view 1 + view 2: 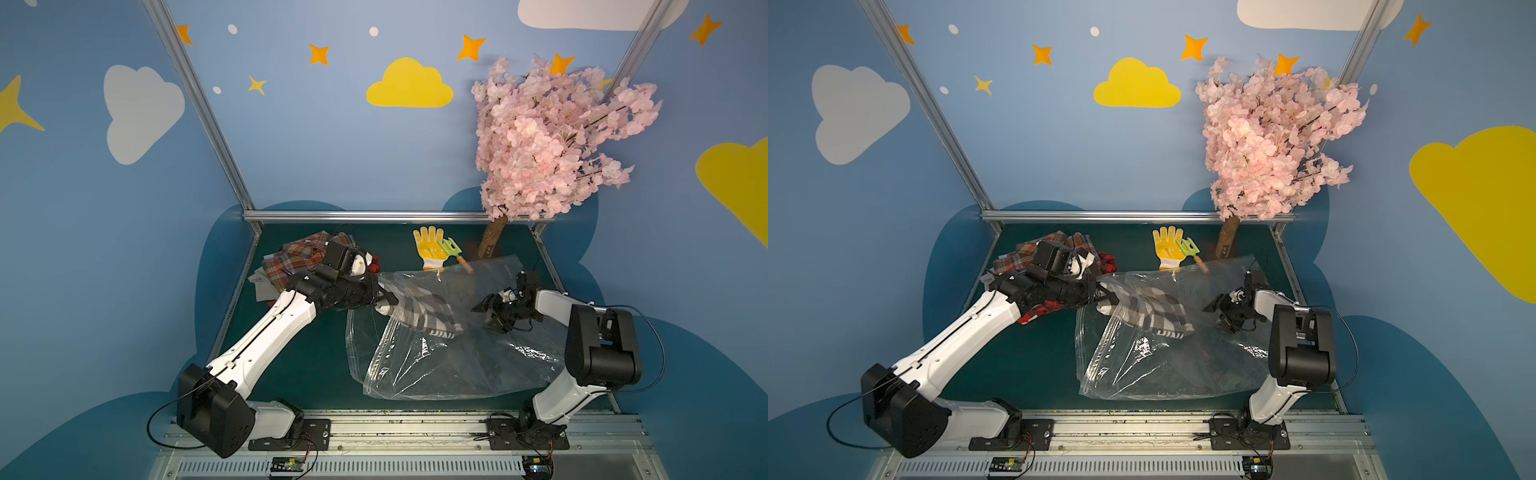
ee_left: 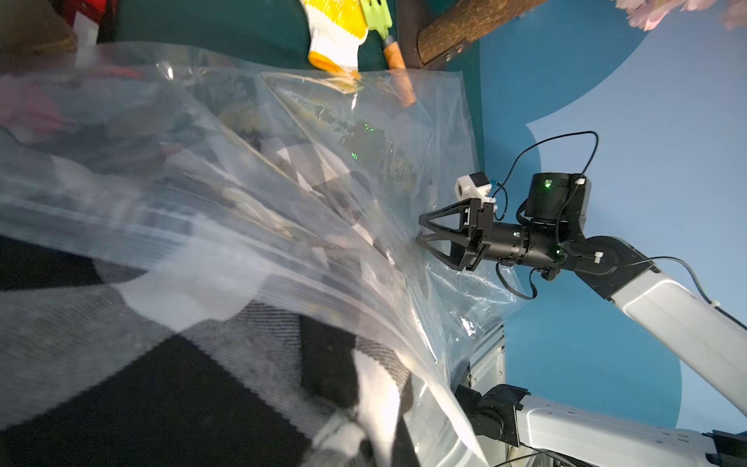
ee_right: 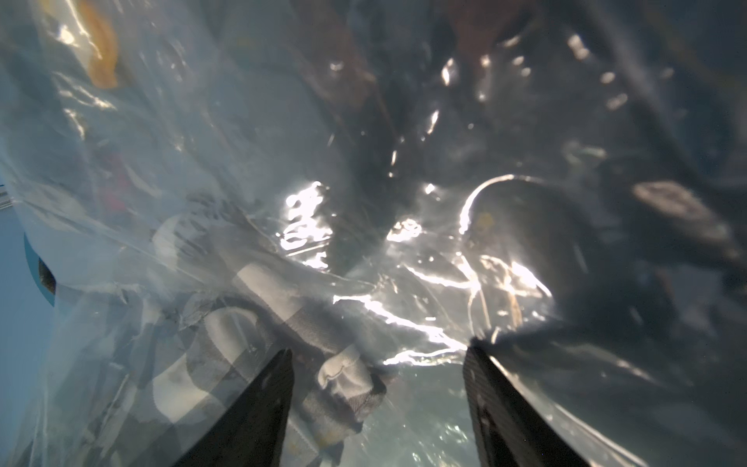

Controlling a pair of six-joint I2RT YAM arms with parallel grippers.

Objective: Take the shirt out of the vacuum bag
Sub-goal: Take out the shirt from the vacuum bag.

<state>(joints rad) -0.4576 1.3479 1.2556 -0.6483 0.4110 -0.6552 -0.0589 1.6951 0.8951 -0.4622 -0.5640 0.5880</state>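
Left gripper (image 1: 390,300) is seen closed on one end of the black, white and grey checked shirt (image 1: 424,312), right at the mouth of the vacuum bag (image 1: 457,365). Its own tips are not shown in the left wrist view, where only shirt cloth is seen close up under the zip-seal strip (image 2: 161,238). Right gripper (image 2: 419,230) is held open, jaws well apart, with nothing clamped. Its tips are set against the clear film on the side of the bag away from the left arm (image 1: 274,328). In the right wrist view both fingers (image 3: 262,404) are seen with crinkled film and shirt cloth ahead of them. Most of the shirt is covered by film inside the bag; whether the gripped end is clear of the mouth cannot be told. Bag is spread crumpled over the middle and right of the green table mat (image 1: 299,361), zip edge turned toward the left arm. Behind the bag a yellow-palmed work glove (image 1: 429,247) is laid flat, with a small green hand rake (image 1: 451,248) touching it. The bag's edge is laid over the rake's wooden handle. Plaid clothes (image 1: 297,259) are heaped at the back left, behind the left arm. Pink blossom tree (image 1: 552,141) is stood at the back right corner.
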